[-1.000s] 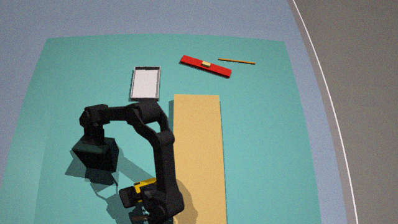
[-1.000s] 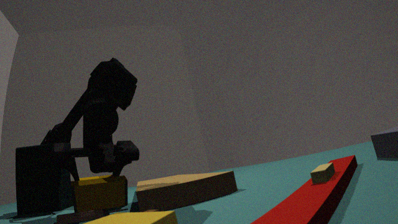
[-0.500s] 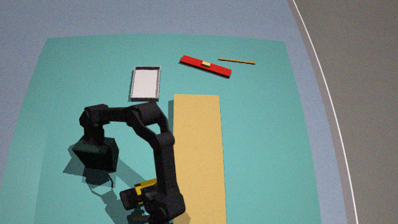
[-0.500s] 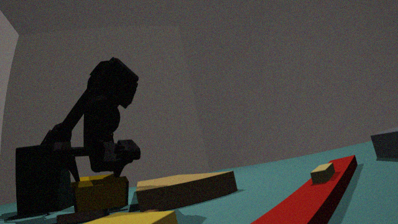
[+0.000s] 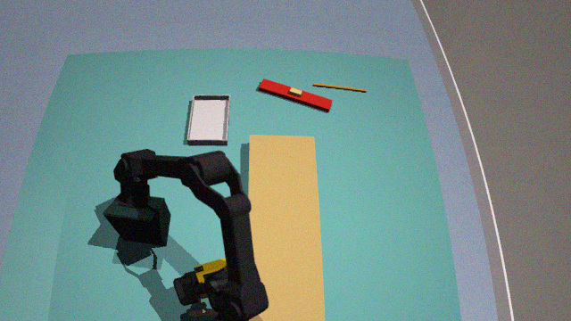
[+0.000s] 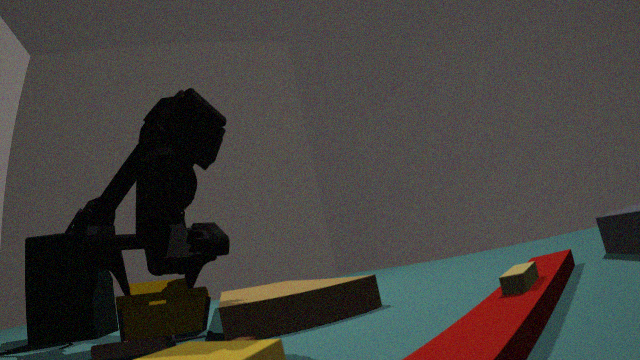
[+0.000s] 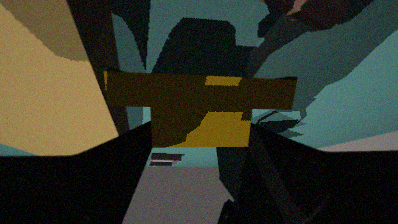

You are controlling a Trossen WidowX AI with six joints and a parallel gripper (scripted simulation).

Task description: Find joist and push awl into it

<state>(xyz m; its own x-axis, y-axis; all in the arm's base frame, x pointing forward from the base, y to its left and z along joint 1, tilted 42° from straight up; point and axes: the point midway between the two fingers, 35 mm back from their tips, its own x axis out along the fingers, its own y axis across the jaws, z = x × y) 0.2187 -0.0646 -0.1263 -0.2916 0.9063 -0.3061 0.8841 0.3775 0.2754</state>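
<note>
The panel (image 5: 285, 214) (image 6: 300, 305) (image 7: 50, 105) lies flat. Near its far end, the tray (image 5: 209, 120) (image 6: 622, 235) shows its whole pale floor. A red bar (image 5: 308, 99) (image 6: 480, 320) carries a small pale block (image 5: 295, 92) (image 6: 518, 280). The yellow stud finder (image 5: 211, 267) (image 6: 162, 317) (image 7: 200, 90) is beside the panel, outside the tray, its narrower part gripped between the widely spread fingers of the gripper (image 5: 205, 283) (image 6: 157, 289) (image 7: 200, 124). A thin orange stick (image 5: 340, 87) lies near the bar.
</note>
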